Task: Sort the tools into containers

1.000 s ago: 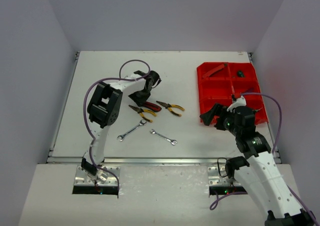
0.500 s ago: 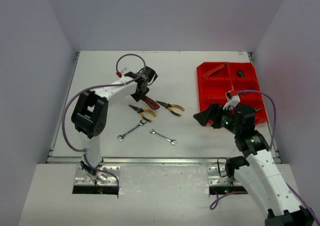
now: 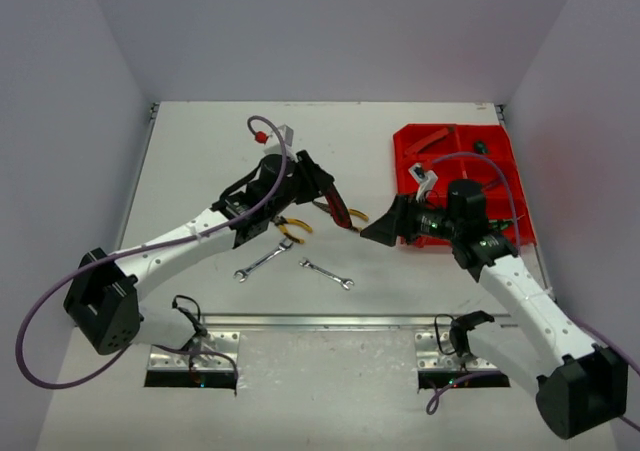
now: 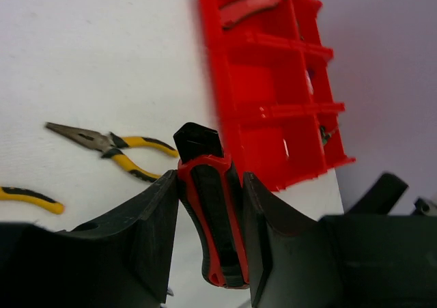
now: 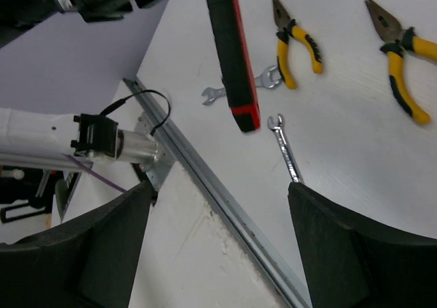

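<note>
The left gripper (image 4: 210,185) was clamped on the red-black utility knife, held above the counter (image 3: 200,171). Beneath lay two yellow-black pliers (image 4: 113,145) and two silver wrenches (image 3: 263,261). Just right of the held knife, the right gripper (image 3: 375,231) faced them, jaws apart and holding nothing. The red tray (image 3: 432,183) sat at the far right
</note>
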You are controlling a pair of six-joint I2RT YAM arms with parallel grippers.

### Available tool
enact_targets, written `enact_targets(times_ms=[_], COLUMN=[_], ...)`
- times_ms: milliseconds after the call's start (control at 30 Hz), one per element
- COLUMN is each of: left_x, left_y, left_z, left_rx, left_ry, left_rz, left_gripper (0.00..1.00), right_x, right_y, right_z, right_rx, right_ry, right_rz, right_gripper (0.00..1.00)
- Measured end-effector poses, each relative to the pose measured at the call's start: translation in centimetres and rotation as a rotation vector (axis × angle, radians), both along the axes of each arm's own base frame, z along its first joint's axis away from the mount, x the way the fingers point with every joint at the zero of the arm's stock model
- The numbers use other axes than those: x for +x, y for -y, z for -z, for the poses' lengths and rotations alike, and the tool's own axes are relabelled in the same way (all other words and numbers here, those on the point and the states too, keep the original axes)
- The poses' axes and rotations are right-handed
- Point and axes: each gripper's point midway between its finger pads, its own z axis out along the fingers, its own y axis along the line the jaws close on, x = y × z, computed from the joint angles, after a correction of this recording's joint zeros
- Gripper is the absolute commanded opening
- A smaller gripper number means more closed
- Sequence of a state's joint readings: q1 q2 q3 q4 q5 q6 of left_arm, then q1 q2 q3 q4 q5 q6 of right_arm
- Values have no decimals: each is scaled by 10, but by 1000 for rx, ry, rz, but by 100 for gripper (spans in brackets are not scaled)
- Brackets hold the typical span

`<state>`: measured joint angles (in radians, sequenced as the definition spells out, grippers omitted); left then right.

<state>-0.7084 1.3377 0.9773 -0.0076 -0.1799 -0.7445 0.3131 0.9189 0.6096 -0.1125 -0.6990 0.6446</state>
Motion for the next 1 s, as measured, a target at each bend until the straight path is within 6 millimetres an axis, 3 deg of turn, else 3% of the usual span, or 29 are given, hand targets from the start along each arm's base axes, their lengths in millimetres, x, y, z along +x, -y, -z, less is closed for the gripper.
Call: enact_targets(times_ms=[100,200,333,467,500,600,667,700,733,800,900,967,1000], left_x=[-24,-47,-62,-66,-66,-65,-65,-65,-65,-65,-64,-63,-63], left_y=[29,49,60,61,60,58,56,55,54,54,57,57,56], left_z=[-8,-13,-12,-9,-9,-6,-3,-1,0,-1,-11,-15,-16], left_rx=[-10,-21,-23,-11,-9,-1,9,15,21,20,7,10,14], left_ry=[30,41,33,21,18,10,2,-3,-8,-14,-1,3,3], left_rz=[139,252,323,334,334,323,315,310,306,307,310,309,305], left_gripper=[0,0,0,0,0,0,0,0,0,0,0,9,27], right_x=[-1,-3,3,14,15,17,17,18,17,15,13,15,15], right_y=[-22,-30,-32,-30,-30,-31,-34,-35,-37,-42,-49,-51,-51], right_z=[-12,-15,-10,-9,-9,-8,-5,-3,-1,1,4,5,5], right_rx=[-16,-27,-66,-114,-116,-122,-123,-122,-119,-107,-94,-93,-89], right_ry=[43,69,81,104,109,112,104,99,87,68,47,43,42], right_rz=[-72,-92,-68,-31,-26,-24,-29,-32,-37,-56,-78,-70,-67], right_gripper=[69,67,60,17,13,16,27,39,41,29,2,0,0])
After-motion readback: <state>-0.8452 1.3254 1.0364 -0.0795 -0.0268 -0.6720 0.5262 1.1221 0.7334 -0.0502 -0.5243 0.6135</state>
